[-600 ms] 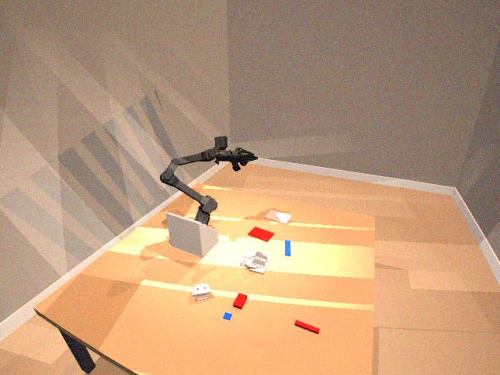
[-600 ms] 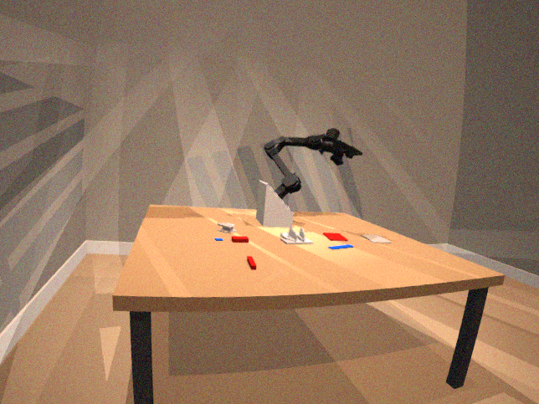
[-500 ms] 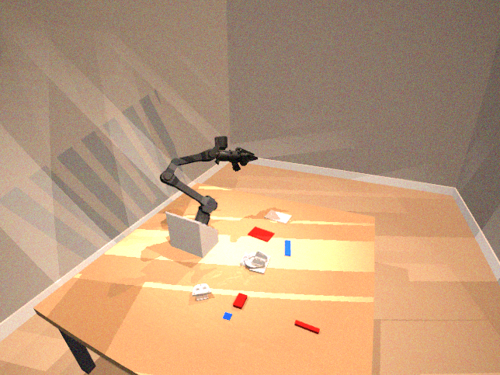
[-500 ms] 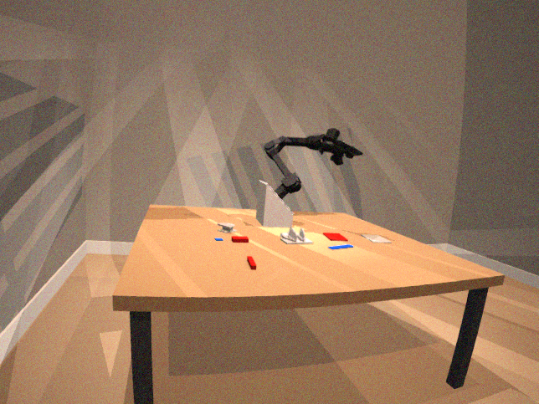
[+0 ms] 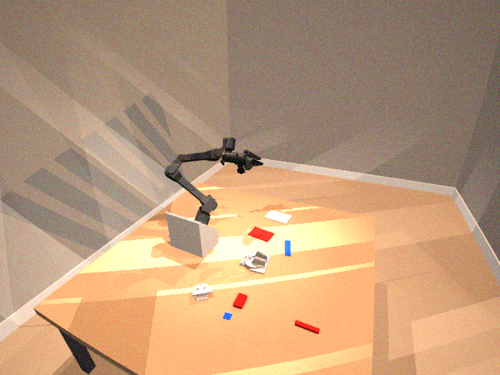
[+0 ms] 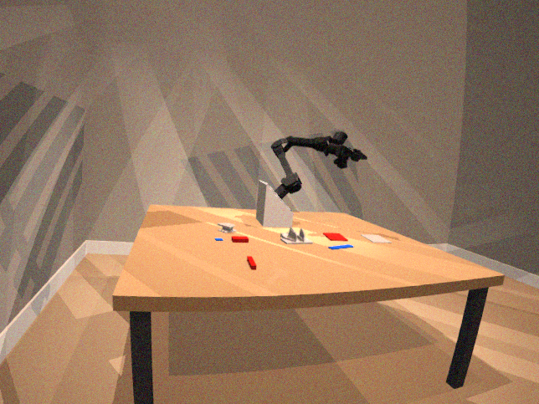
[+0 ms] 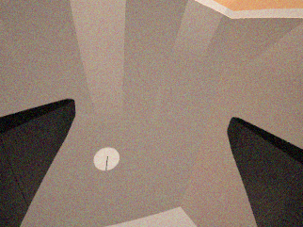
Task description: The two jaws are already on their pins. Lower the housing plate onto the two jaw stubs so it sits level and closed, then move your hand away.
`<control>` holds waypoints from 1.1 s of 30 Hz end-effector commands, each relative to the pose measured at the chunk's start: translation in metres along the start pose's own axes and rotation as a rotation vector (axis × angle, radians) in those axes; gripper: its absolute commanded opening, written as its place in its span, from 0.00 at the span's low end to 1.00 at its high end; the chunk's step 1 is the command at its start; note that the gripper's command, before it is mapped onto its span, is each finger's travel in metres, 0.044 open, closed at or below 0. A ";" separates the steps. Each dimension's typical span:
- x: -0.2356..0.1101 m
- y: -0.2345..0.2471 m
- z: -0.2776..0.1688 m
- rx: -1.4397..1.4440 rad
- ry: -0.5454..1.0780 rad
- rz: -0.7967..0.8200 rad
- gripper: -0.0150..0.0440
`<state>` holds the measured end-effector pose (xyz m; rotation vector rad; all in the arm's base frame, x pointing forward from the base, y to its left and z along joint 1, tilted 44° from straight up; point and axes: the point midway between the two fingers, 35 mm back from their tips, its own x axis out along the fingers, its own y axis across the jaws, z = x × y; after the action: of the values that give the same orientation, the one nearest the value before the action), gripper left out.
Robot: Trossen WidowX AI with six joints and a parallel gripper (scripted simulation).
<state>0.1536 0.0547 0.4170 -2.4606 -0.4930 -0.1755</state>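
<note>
A white base plate (image 5: 258,269) (image 6: 302,241) lies on the table, with two upright grey pointed jaws (image 6: 291,234) standing on it. A small white piece with two dark spots on top (image 5: 201,289) (image 6: 226,227) sits apart from it, raised a little over a white foot. It looks like the housing plate, but is too small to be sure, and no plate can be made out over the jaws. My gripper (image 5: 262,161) (image 6: 365,156) (image 7: 152,116) is open and empty, high above the table and far from both pieces. Its wrist view shows mainly wall.
A grey wedge-shaped block (image 5: 185,234) (image 6: 273,208) stands by the arm's base. A flat red plate (image 5: 261,234), a white sheet (image 5: 278,216) and a blue bar (image 5: 287,248) lie beyond the jaws. A red block (image 5: 240,300), a blue square (image 5: 227,316) and a red bar (image 5: 307,327) lie nearer the camera.
</note>
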 end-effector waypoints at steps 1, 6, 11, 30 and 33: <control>0.013 0.006 0.007 0.032 -0.034 0.046 1.00; 0.028 0.018 0.016 0.070 -0.071 0.113 1.00; 0.043 0.032 0.024 0.108 -0.104 0.187 1.00; 0.086 0.094 0.051 0.326 -0.184 0.464 1.00; 0.091 0.106 0.055 0.365 -0.191 0.511 1.00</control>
<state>0.2695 0.0414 0.3456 -2.2062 -0.0077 0.2946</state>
